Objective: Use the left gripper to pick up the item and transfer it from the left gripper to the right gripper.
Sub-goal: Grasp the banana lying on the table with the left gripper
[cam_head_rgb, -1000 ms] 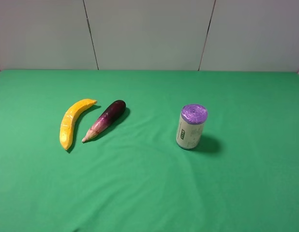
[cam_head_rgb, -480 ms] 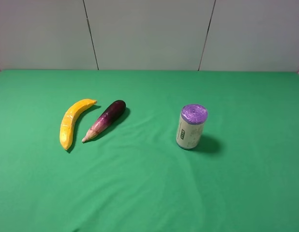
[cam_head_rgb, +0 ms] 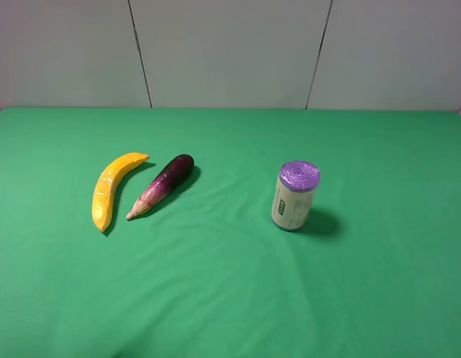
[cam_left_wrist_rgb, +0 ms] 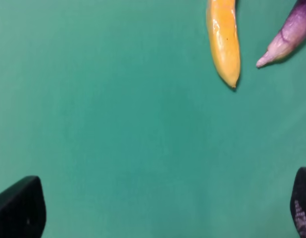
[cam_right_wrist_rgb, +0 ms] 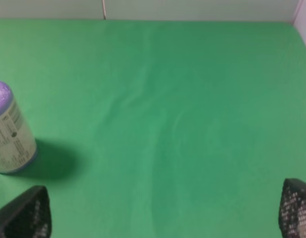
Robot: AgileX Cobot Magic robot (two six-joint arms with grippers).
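Left gripper [cam_left_wrist_rgb: 160, 210]: jaws wide, nothing between them; only the two tips show in its wrist view. It hangs over bare cloth [cam_head_rgb: 230, 298]. The banana [cam_left_wrist_rgb: 224, 42] is ahead and off to one side, not between the fingers, so this reads as the approach, with the grasp not begun.

Right gripper [cam_right_wrist_rgb: 160, 213]: also spread wide and empty, over cloth near the can [cam_right_wrist_rgb: 9, 131]; probably parked for the handover.

Neither arm shows in the high view. There the banana lies flat, left of centre, long axis running up-right. The eggplant [cam_head_rgb: 162, 185] is just beside it on the right, near-parallel, apparently not touching. The gap is tight, so I'd grip the banana mid-body, crosswise. The can stands upright right of centre, well apart.
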